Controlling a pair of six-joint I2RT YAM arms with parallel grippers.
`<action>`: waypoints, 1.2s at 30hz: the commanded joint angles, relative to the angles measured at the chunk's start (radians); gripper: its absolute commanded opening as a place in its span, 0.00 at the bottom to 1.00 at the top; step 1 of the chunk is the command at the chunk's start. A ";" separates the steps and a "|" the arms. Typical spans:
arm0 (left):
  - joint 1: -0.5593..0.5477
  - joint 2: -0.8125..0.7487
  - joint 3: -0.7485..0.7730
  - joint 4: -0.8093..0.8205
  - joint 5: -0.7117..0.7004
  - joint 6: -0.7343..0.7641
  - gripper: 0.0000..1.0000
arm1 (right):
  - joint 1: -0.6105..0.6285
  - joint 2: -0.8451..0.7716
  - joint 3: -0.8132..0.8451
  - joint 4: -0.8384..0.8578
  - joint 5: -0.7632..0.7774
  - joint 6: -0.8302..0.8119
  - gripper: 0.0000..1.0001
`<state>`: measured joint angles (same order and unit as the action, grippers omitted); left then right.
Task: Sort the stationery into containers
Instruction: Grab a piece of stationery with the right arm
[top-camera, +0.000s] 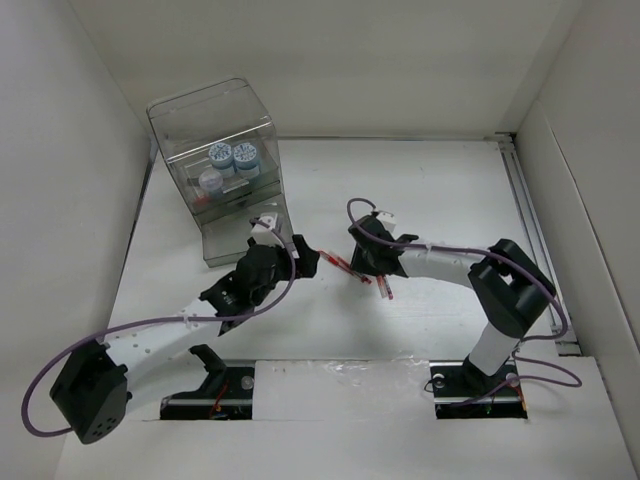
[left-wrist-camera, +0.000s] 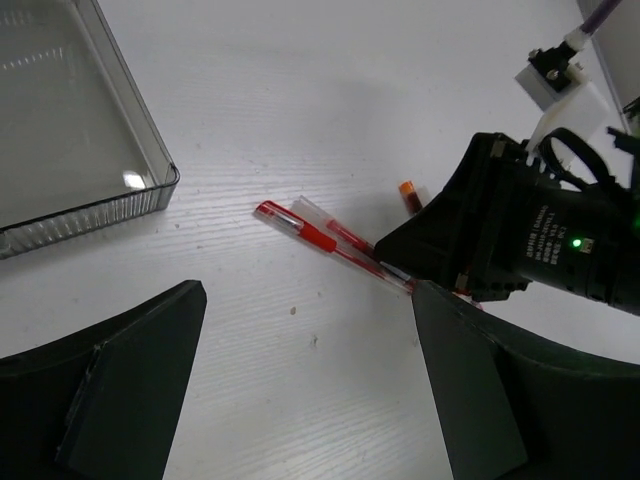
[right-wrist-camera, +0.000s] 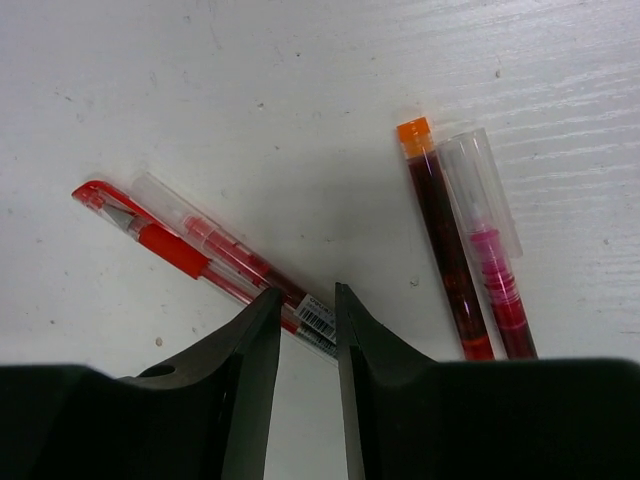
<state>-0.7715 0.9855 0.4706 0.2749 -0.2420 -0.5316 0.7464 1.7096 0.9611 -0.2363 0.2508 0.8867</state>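
Observation:
Two thin red pens (right-wrist-camera: 200, 250) lie side by side on the white table; they also show in the left wrist view (left-wrist-camera: 320, 238) and the top view (top-camera: 340, 265). My right gripper (right-wrist-camera: 303, 292) has its jaws down to a narrow gap on their barcode ends. An orange-capped dark red pen (right-wrist-camera: 445, 240) and a clear-capped pink pen (right-wrist-camera: 490, 250) lie just right of it. My left gripper (left-wrist-camera: 310, 292) is open and empty, hovering close to the left of the red pens. The clear organizer (top-camera: 215, 150) stands at the back left with two blue-white rolls (top-camera: 234, 156) inside.
The organizer's clear wall (left-wrist-camera: 70, 150) fills the upper left of the left wrist view. The right arm's black wrist (left-wrist-camera: 530, 240) sits right beside my left gripper. White walls enclose the table on the left, back and right.

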 joint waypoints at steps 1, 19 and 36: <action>0.000 -0.085 0.063 0.015 -0.052 0.005 0.82 | -0.005 0.035 0.022 -0.047 0.013 -0.005 0.34; 0.000 -0.285 0.026 -0.031 -0.075 0.015 0.86 | 0.018 0.071 0.076 -0.130 0.022 -0.023 0.38; 0.018 -0.311 -0.010 -0.020 -0.057 0.015 0.87 | 0.077 0.139 0.096 -0.176 0.031 -0.014 0.25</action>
<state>-0.7612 0.6758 0.4709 0.2199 -0.3134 -0.5308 0.8005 1.7893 1.0664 -0.2836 0.2802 0.8883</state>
